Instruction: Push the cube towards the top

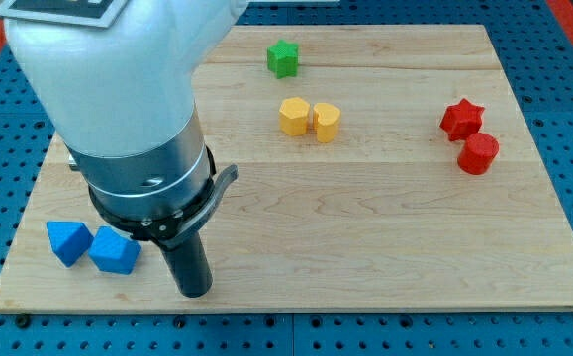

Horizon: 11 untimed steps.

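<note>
Two blue blocks lie at the view's lower left of the wooden board [365, 218]: a blue cube [68, 241] and, touching it on the left, a second blue block [115, 251] of less clear shape. My tip [196, 291] is at the end of the dark rod, down near the board's bottom edge, a short way to the right of the blue cube and apart from it. The arm's white and grey body hides the board's upper left part.
A green star [283, 57] sits near the top. A yellow hexagon-like block [294, 116] and a yellow heart-shaped block [327, 122] touch at centre top. A red star [461, 119] and a red cylinder [479, 153] sit at the right.
</note>
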Tool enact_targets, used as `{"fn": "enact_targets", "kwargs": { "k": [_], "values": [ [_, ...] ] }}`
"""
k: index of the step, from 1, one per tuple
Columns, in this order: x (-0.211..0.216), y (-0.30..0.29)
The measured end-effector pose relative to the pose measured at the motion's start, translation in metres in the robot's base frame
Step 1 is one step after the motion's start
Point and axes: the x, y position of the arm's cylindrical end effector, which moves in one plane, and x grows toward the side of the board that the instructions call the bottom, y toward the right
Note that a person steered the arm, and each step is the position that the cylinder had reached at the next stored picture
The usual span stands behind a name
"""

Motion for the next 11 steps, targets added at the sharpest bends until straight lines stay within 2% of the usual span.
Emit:
{"fn": "enact_targets", "kwargs": {
  "k": [1, 3, 4, 9, 11],
  "values": [
    [0.0, -0.047],
    [0.002, -0.071],
    [0.007, -0.103],
    [-0.012, -0.079],
    [-0.046, -0.079]
  ]
}}
